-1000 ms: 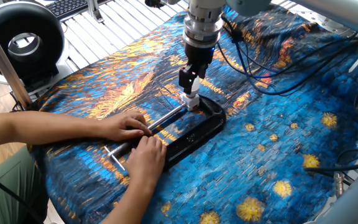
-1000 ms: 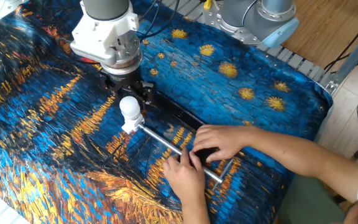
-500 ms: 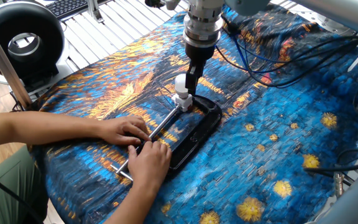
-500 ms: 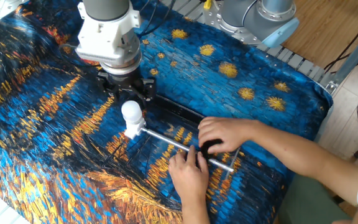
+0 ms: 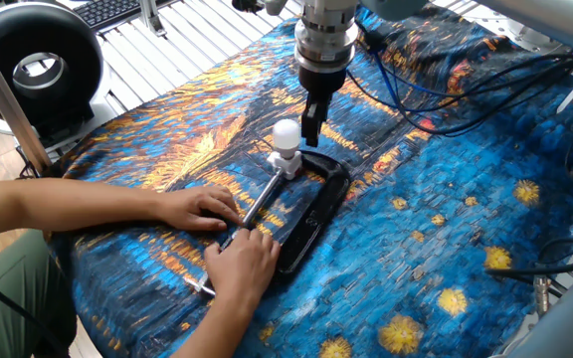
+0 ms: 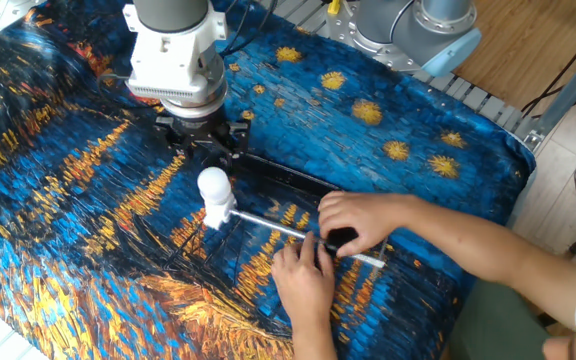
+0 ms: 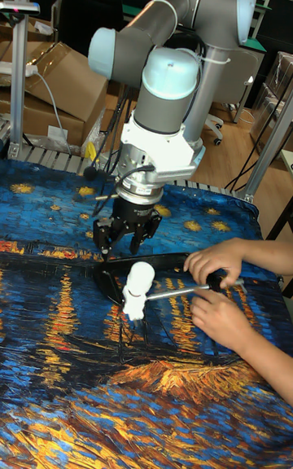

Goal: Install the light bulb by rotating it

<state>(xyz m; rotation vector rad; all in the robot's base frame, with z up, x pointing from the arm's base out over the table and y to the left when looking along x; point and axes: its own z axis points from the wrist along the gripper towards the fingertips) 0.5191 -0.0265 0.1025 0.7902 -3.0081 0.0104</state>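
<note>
Your tool [image 7: 124, 246] hangs open just behind the light bulb [image 6: 213, 187], not touching it; two hands [image 5: 202, 208] steady the black clamp [image 5: 311, 214].

Two opposite high views and one low frontal view share the clamp [image 5: 301, 214].

Honestly can't read anything in these shots: no text, labels, brand names or numbers legible on any surface, in any of the three views.
</note>
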